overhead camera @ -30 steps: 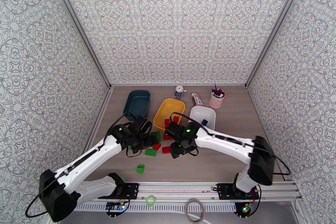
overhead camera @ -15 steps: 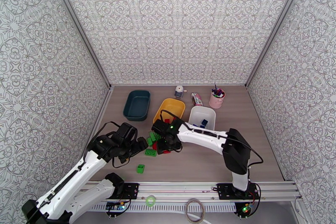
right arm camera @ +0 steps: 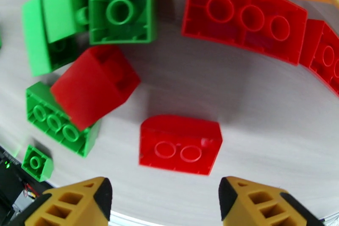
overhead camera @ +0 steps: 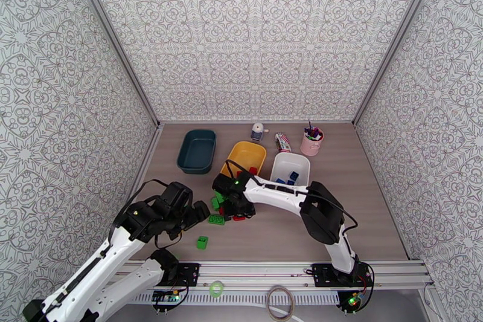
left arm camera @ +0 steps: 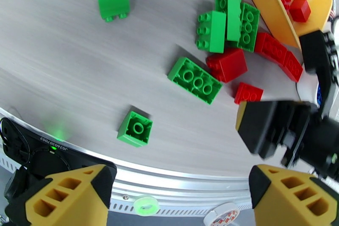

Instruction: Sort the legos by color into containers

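Note:
Red and green legos (overhead camera: 222, 211) lie in a loose pile on the table, in front of the yellow container (overhead camera: 238, 157). My right gripper (overhead camera: 235, 205) hovers over this pile. In its wrist view it (right arm camera: 165, 205) is open, with a small red brick (right arm camera: 181, 144) just beyond its fingertips. My left gripper (overhead camera: 201, 212) sits to the left of the pile, open and empty (left arm camera: 182, 197). A small green brick (left arm camera: 135, 128) lies apart, nearer to it. The yellow container (left arm camera: 271, 6) holds red bricks and the white container (overhead camera: 284, 163) holds blue ones. The teal container (overhead camera: 197, 151) stands at the back left.
A pink cup of pens (overhead camera: 311, 142), a small bottle (overhead camera: 259, 131) and a packet (overhead camera: 282, 142) stand along the back wall. A single green brick (overhead camera: 201, 242) lies near the front rail. The right arm's dark wrist (left arm camera: 292, 131) crosses the left wrist view.
My left gripper has pulled back toward the near left, away from the pile. My right gripper has moved left over the red and green bricks, and its elbow has swung in.

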`<action>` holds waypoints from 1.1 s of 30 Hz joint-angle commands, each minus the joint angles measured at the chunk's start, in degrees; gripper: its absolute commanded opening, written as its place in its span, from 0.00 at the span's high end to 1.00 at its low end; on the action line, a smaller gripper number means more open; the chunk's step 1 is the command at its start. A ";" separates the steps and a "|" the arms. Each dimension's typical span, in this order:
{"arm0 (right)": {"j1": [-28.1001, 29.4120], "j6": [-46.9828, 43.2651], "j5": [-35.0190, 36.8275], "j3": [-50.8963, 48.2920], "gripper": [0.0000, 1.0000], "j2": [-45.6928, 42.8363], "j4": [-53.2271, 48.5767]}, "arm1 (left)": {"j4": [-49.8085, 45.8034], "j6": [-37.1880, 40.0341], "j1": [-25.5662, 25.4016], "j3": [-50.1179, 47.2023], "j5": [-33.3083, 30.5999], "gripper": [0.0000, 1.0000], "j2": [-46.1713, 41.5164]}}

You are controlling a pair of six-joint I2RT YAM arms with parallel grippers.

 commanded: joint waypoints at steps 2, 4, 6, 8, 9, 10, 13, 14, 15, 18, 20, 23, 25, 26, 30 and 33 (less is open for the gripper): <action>0.01 0.88 1.81 2.04 0.29 1.62 -1.71 | -1.23 -2.99 -2.82 -0.77 -2.46 0.10 0.01; -0.13 0.79 1.65 2.27 0.30 2.34 -1.80 | -0.94 -3.48 -3.39 -0.85 -2.65 0.10 0.18; -0.32 0.68 1.29 2.03 0.31 2.87 -1.47 | -0.93 -3.82 -3.75 -0.68 -3.06 0.10 0.36; -0.50 0.62 0.75 1.50 0.34 3.02 -1.02 | -1.04 -3.97 -3.84 -0.56 -3.16 0.11 0.45; -0.60 0.73 0.41 1.32 0.35 3.05 -0.62 | -1.04 -3.95 -3.94 -0.50 -3.23 0.11 0.45; -0.70 0.76 0.05 1.21 0.36 3.19 -0.36 | -1.14 -4.03 -3.93 -0.42 -3.25 0.11 0.45; -0.99 0.41 -0.16 1.42 0.39 3.49 -0.22 | -1.15 -4.11 -3.93 -0.26 -3.39 0.11 0.46; -0.97 0.27 -0.03 1.50 0.40 3.57 -0.22 | -1.10 -4.12 -3.89 -0.23 -3.43 0.11 0.60; -1.05 0.09 0.12 1.56 0.42 3.59 -0.35 | -1.01 -4.12 -3.89 -0.15 -3.44 0.11 0.75; -1.40 -0.37 -0.13 1.20 0.45 3.52 -0.39 | -0.42 -4.04 -3.80 0.25 -3.19 0.11 1.70; -1.58 -0.56 0.02 0.61 0.47 3.25 -0.30 | 0.13 -3.78 -3.84 0.59 -2.97 0.11 2.61; -1.75 -1.09 -0.14 -0.10 0.50 2.42 0.12 | 1.21 -3.36 -3.78 1.15 -2.79 0.11 4.08; -1.73 -1.48 -0.47 -0.34 0.52 1.73 0.15 | 1.95 -3.03 -3.54 1.50 -2.65 0.11 4.97; -1.75 -1.58 -0.55 -0.53 0.54 1.21 0.30 | 2.22 -2.77 -3.36 1.74 -2.54 0.11 5.42; -1.76 -1.69 -0.92 -1.56 0.50 -0.78 0.97 | 3.23 -1.74 -2.28 2.35 -1.97 0.11 6.66; -1.75 -2.03 -1.05 -1.21 0.42 -0.39 0.69 | 3.41 -0.98 -1.12 2.59 -1.40 0.11 6.80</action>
